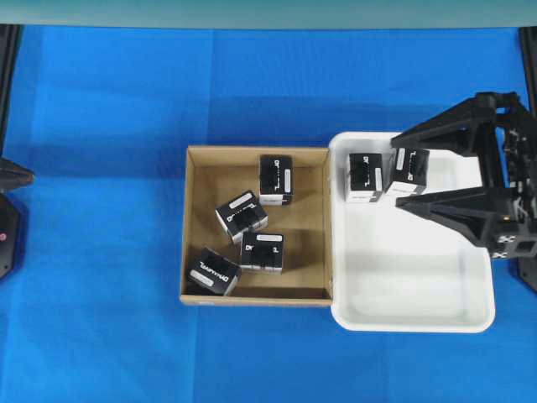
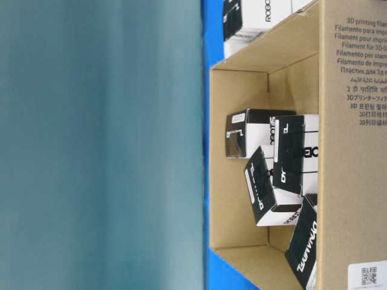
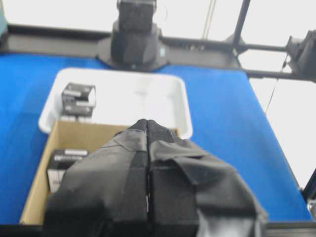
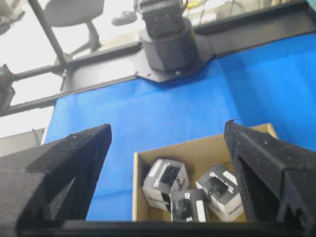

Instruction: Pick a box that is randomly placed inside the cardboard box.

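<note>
While four black boxes are lying loose inside the cardboard box [image 1: 195, 225], I am reading the job as partly done: two more black boxes are sitting side by side in the far corner of the white tray [image 1: 419, 317], one [image 1: 365, 176] on the left and one [image 1: 409, 171] just beside it on the right.

I am keeping the right gripper [image 1: 407, 165] spread wide over the tray, its two fingers standing well apart with the right-hand tray box between their tips. It is holding nothing that I can see. The right wrist view is showing both fingers apart, with the cardboard box framed between them.

I am keeping the left gripper [image 3: 147, 129] parked at the left edge of the table, its fingers pressed together on nothing.

Inside the cardboard box, one box [image 1: 276, 178] is resting against the far wall, one [image 1: 242, 216] is lying tilted near the middle, one [image 1: 262, 251] is sitting just near of that, and one [image 1: 212, 270] is leaning in the near left corner.

I am judging the next pick to be still ahead: the right gripper needs to travel left over the cardboard box and descend on one box. The far-wall box and the corner box are looking harder to straddle.
</note>
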Controlling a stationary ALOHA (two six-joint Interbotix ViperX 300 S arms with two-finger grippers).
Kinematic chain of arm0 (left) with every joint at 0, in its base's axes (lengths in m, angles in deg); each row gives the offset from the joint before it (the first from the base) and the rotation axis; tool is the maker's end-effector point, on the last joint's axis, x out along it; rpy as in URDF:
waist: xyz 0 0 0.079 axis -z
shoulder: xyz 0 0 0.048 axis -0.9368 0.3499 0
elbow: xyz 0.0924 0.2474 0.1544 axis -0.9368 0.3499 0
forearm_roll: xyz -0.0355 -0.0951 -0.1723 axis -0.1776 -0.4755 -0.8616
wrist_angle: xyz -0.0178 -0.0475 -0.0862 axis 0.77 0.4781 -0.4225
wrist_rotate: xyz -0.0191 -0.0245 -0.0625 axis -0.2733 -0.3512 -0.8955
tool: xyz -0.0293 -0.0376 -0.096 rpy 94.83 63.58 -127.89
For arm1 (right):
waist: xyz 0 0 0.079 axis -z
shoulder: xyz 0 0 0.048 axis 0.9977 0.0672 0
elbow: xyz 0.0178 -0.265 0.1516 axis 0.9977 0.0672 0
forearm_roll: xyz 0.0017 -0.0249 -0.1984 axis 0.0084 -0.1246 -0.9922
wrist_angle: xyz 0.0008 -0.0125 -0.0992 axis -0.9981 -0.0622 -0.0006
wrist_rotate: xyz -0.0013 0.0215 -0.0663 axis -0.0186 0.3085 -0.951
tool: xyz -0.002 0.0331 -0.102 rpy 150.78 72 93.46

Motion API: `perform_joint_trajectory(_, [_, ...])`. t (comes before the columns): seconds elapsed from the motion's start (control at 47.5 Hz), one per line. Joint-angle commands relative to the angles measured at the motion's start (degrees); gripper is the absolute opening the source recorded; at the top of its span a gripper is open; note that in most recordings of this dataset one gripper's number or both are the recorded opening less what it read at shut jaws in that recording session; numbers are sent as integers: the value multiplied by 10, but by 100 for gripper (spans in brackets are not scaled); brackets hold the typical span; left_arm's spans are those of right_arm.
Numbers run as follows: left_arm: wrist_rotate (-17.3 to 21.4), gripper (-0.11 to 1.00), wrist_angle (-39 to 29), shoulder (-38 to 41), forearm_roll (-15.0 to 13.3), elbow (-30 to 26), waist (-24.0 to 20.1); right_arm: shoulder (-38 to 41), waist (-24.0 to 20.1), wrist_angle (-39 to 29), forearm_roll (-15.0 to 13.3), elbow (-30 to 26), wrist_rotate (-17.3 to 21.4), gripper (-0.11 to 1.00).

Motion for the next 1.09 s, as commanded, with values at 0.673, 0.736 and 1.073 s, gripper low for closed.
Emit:
perform_joint_trajectory(0.673, [-6,-7,-5,12,2,-12,0,-9,-6,-30,-2,31,4,95])
perform_joint_trajectory(0.736, [-6,-7,-8,11,1,-12,0,-9,-6,-37,-2,31,4,95])
perform_joint_trajectory(1.073, [-2,-7,-10,13,2,-11,-1,-11,-5,-37,-2,31,1,95])
